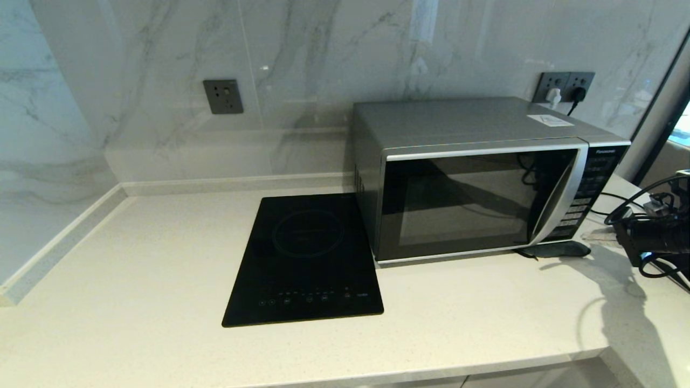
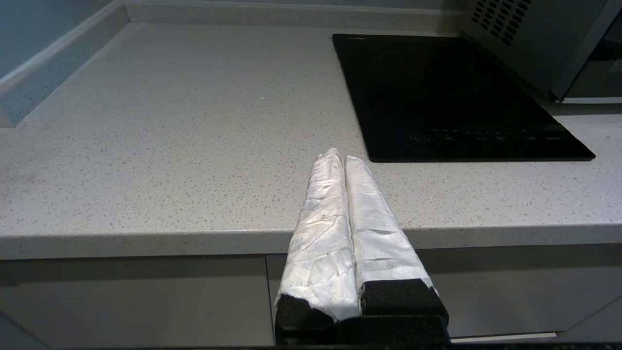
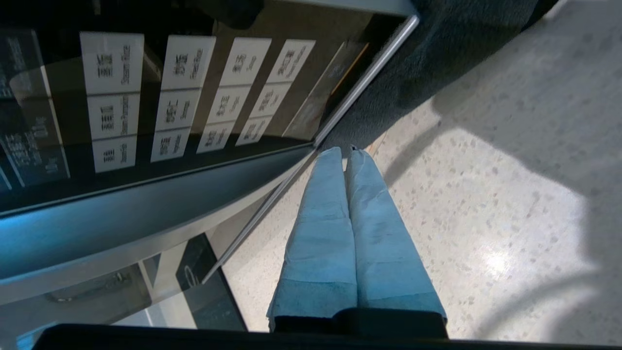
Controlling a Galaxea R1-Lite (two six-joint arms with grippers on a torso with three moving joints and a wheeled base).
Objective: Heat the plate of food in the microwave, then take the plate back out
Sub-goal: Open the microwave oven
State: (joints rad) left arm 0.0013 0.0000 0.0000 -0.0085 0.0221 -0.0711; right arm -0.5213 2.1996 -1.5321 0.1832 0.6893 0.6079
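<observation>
Microwave door closed, both pincers pressed together and empty.

The microwave (image 1: 485,183) sits at the right of the pale counter (image 1: 135,280), against the marble wall; its long side runs along that wall and its dark glass door faces out toward the robot, with the curved handle (image 1: 560,199) and button panel (image 1: 590,188) at its right end. A flat black hob (image 1: 304,261) lies just beside its left side. The plate of food is not visible anywhere from here. The right gripper (image 3: 346,151) hovers low by the microwave's lower right front corner, near the panel, fingers squeezed together on nothing. The left gripper (image 2: 340,154) hangs at the counter's front edge, near the hob's front left corner, likewise pinched closed and empty.
</observation>
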